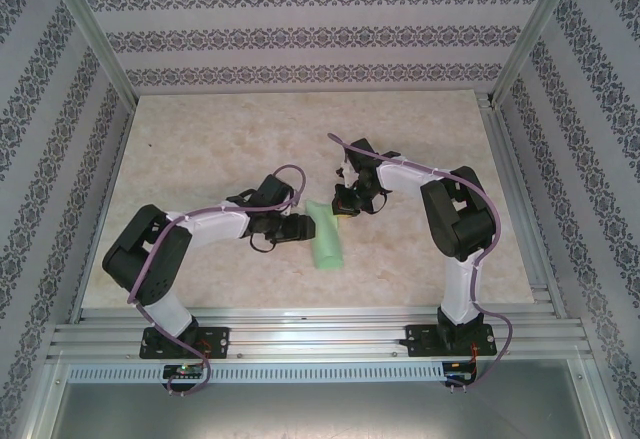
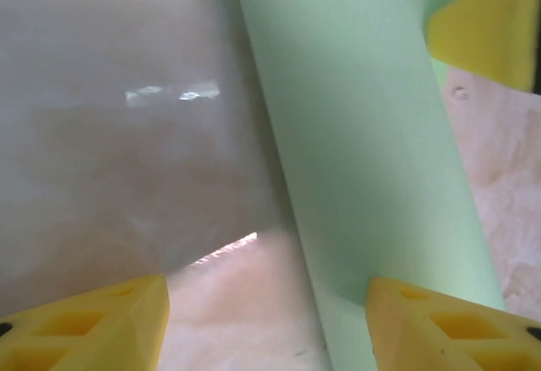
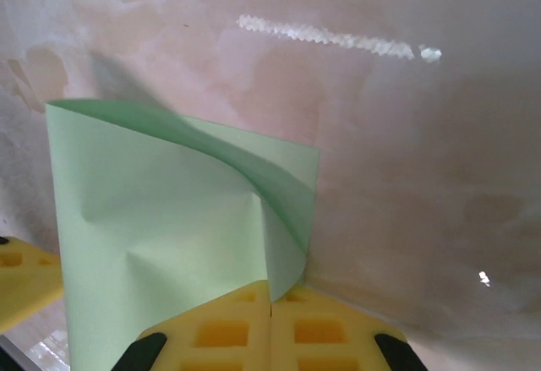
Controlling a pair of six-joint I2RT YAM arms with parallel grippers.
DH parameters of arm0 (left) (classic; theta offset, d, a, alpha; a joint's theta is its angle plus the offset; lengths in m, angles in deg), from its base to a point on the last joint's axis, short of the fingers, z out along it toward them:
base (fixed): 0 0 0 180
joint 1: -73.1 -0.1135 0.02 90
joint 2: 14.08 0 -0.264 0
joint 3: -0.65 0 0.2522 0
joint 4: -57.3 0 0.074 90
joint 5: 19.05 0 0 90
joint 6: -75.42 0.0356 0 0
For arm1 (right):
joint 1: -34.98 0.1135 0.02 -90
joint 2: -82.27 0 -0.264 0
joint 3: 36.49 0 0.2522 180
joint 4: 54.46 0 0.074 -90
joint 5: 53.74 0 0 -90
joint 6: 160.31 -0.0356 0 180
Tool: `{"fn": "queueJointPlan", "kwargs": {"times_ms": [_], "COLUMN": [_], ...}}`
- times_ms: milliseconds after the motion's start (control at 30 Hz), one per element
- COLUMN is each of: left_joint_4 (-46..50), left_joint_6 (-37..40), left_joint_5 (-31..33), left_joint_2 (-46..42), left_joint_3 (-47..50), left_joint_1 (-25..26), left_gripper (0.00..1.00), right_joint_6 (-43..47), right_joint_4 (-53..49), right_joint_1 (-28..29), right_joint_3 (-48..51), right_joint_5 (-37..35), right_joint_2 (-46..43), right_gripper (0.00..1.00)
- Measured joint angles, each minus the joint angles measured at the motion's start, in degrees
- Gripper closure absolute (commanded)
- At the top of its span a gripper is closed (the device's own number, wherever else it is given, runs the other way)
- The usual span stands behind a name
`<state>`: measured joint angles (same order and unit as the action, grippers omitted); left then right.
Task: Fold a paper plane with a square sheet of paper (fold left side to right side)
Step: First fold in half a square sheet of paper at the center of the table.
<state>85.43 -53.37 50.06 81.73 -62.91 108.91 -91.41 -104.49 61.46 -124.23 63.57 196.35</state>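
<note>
Yellow fingers of the right gripper sit pressed together at the bottom of the right wrist view. The square sheet of paper runs into the seam between them, so I read them as pinching its far end. That pinch holds the end up off the counter, where the doubled layer bows open rather than lying flat. From above, the sheet shows as a narrow mint strip between the two arms, near the middle of the counter. The left gripper has its fingers spread wide, one over the strip and the other over bare counter. It seems placed to steady the paper, though I cannot tell if it touches. My guess is the fold is laid over but not creased.
</note>
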Motion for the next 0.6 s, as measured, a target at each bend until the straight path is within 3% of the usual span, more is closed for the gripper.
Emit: {"fn": "queueJointPlan", "kwargs": {"times_ms": [200,400,600], "left_joint_4": [-0.28,2.10,3.32], "left_joint_6": [-0.17,-0.07,-0.24], "left_joint_5": [-1.05,2.03,2.99], "left_joint_2": [-1.36,-6.32,-8.87], "left_joint_3": [0.02,0.00,-0.02], "left_joint_1": [0.37,0.37,0.26], "left_gripper": [0.37,0.35,0.28], "right_joint_6": [0.02,0.02,0.00], "right_joint_4": [0.07,0.04,0.17], "right_joint_1": [0.00,0.00,0.00], "right_joint_3": [0.00,0.00,0.00], "right_joint_5": [-0.02,0.00,0.31], "right_joint_2": [0.00,0.00,0.00], "right_gripper": [1.00,1.00,1.00]}}
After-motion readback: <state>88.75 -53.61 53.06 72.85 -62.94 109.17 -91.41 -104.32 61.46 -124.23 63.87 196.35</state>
